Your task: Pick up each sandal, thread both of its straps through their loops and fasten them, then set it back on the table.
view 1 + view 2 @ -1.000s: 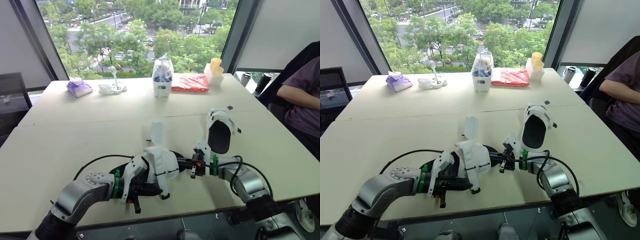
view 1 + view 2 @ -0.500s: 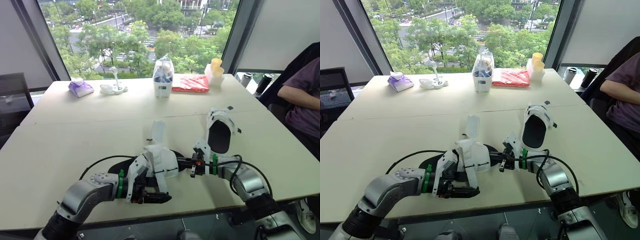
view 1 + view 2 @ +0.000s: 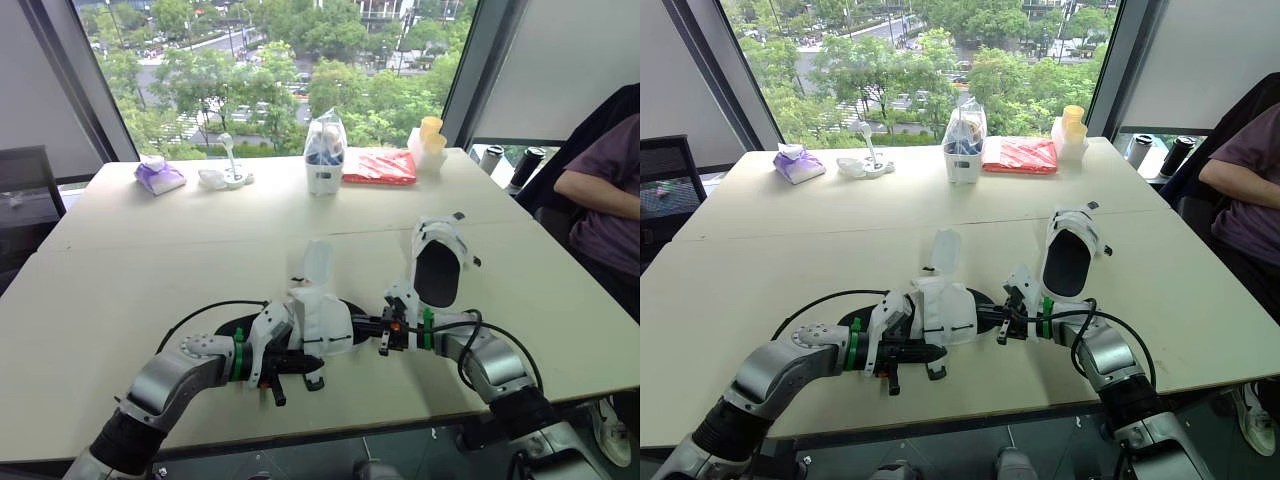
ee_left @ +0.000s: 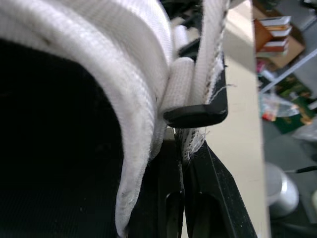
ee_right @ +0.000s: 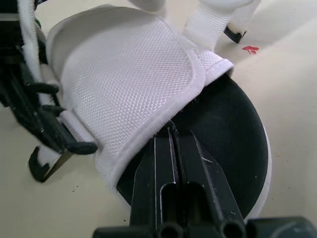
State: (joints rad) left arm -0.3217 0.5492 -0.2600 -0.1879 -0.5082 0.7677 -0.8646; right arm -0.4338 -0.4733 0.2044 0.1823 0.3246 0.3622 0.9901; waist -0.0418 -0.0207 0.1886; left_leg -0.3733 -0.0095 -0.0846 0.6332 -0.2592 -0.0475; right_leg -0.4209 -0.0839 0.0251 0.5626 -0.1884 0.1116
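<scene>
A sandal (image 3: 322,318) with a black sole and white straps sits between my two grippers near the table's front edge. One loose strap (image 3: 316,262) stands upright from it. My left gripper (image 3: 305,360) is at the sandal's near side, shut on a white strap (image 4: 200,59) just below its black loop (image 4: 198,116). My right gripper (image 3: 362,325) reaches in from the right, shut on the edge of the wide front strap (image 5: 124,84) over the sole. The second sandal (image 3: 437,268) lies on the table beyond my right arm, apart from both grippers.
Along the far edge stand a purple pack (image 3: 158,176), a small white object (image 3: 225,177), a clear bag (image 3: 325,150), a red packet (image 3: 380,166) and yellow cups (image 3: 430,135). A seated person (image 3: 600,190) is at the table's right side.
My left gripper has turned and drawn up closer against the sandal's near side, still on the strap. The right gripper and the second sandal have stayed put.
</scene>
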